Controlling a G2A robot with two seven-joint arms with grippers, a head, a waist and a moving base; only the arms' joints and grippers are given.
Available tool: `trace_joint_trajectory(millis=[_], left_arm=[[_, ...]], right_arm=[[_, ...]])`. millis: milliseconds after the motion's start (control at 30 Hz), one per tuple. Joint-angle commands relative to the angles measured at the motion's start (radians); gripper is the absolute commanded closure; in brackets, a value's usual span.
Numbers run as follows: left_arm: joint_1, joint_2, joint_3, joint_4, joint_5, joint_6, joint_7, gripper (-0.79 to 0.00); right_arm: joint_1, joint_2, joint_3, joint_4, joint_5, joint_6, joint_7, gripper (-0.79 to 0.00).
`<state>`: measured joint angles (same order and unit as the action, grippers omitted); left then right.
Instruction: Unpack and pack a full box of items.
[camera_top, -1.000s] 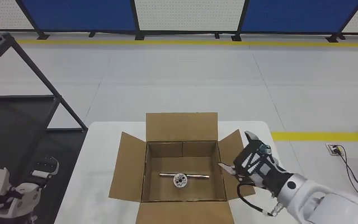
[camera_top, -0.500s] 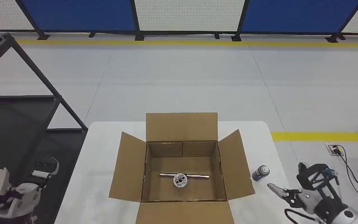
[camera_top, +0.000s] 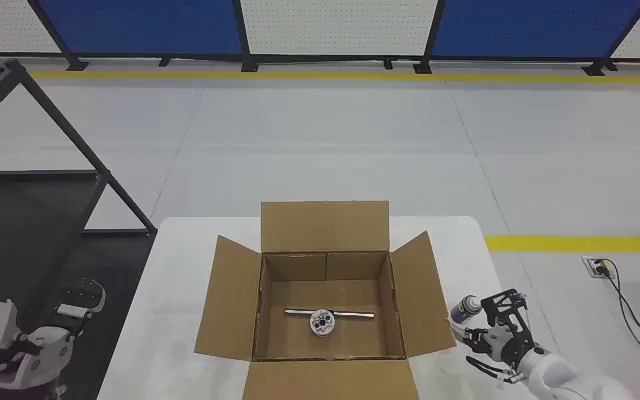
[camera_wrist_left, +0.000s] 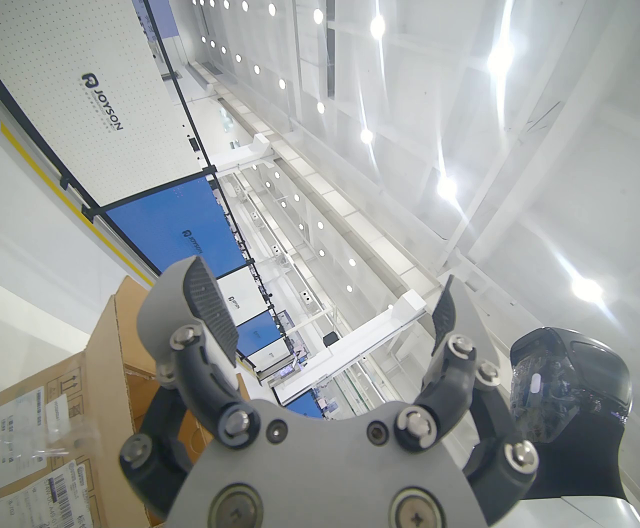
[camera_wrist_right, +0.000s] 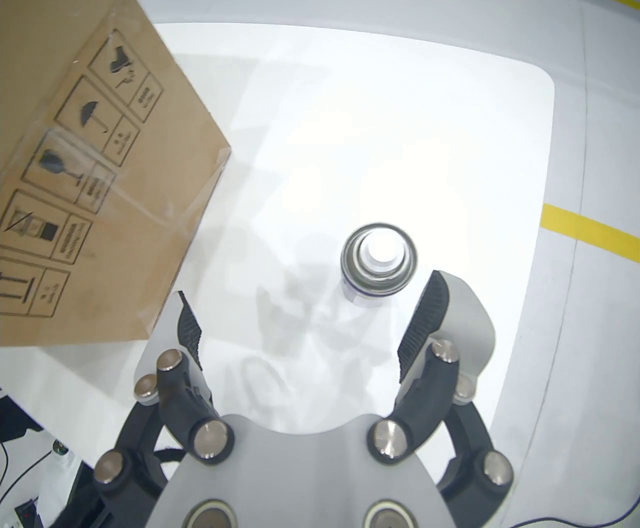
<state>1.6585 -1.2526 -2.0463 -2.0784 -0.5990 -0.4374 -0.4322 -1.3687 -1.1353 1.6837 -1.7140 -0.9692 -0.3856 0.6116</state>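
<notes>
Nearest, the right gripper (camera_wrist_right: 307, 305) gapes wide and empty, just short of an upright silver-topped can (camera_wrist_right: 378, 265) near the table's (camera_wrist_right: 400, 125) right edge. Beyond, the cardboard box's (camera_wrist_right: 100, 175) flap bears umbrella and glass symbols; the top view adds a rod (camera_top: 350, 315) inside. Left gripper (camera_wrist_left: 322, 295): likewise wide, empty.

Right arm (camera_top: 525, 358): wrist nearly level, tipped slightly down, forearm trailing behind jaws. Right jaws spread wide, ribbed pads (camera_wrist_right: 416, 320) facing each other across gap, tips lowest. Left jaws also spread wide, aimed upward, ribbed pads (camera_wrist_left: 207, 300) well apart, tips uppermost.
</notes>
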Motion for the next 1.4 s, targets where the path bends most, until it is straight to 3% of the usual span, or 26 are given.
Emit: trace_joint_trajectory(millis=[0,267,467,700,767,800,867,900,1067,1100,1200,1367], left_arm=[[0.000,0.000,0.000,0.000,0.000,0.000,0.000,-0.785],[0.000,0.000,0.000,0.000,0.000,0.000,0.000,-0.785],[0.000,0.000,0.000,0.000,0.000,0.000,0.000,-0.785],[0.000,0.000,0.000,0.000,0.000,0.000,0.000,-0.785],[0.000,0.000,0.000,0.000,0.000,0.000,0.000,-0.785],[0.000,0.000,0.000,0.000,0.000,0.000,0.000,-0.785],[0.000,0.000,0.000,0.000,0.000,0.000,0.000,-0.785],[0.000,0.000,0.000,0.000,0.000,0.000,0.000,-0.785],[0.000,0.000,0.000,0.000,0.000,0.000,0.000,-0.785],[0.000,0.000,0.000,0.000,0.000,0.000,0.000,-0.785],[0.000,0.000,0.000,0.000,0.000,0.000,0.000,-0.785],[0.000,0.000,0.000,0.000,0.000,0.000,0.000,-0.785]], right_arm=[[0.003,0.000,-0.001,0.008,0.002,-0.001,-0.001,-0.785],[0.003,0.000,-0.001,0.008,0.002,-0.001,-0.001,-0.785],[0.009,-0.001,-0.012,0.002,0.007,0.080,-0.005,-0.785],[0.052,0.001,-0.039,0.058,0.025,0.082,0.023,-0.785],[0.071,0.001,-0.050,0.085,0.035,0.088,0.027,-0.622],[0.082,0.001,-0.055,0.101,0.041,0.092,0.028,-0.576],[0.100,0.001,-0.063,0.127,0.048,0.093,0.024,-0.566],[0.105,0.001,-0.065,0.138,0.053,0.091,0.019,-0.385],[0.117,0.003,-0.060,0.170,0.079,0.088,-0.006,-0.209],[0.115,0.003,-0.053,0.174,0.092,0.092,-0.016,-0.108],[0.096,0.006,-0.028,0.162,0.115,0.090,-0.045,0.000],[0.036,0.014,0.035,0.102,0.144,0.074,-0.076,0.000]])
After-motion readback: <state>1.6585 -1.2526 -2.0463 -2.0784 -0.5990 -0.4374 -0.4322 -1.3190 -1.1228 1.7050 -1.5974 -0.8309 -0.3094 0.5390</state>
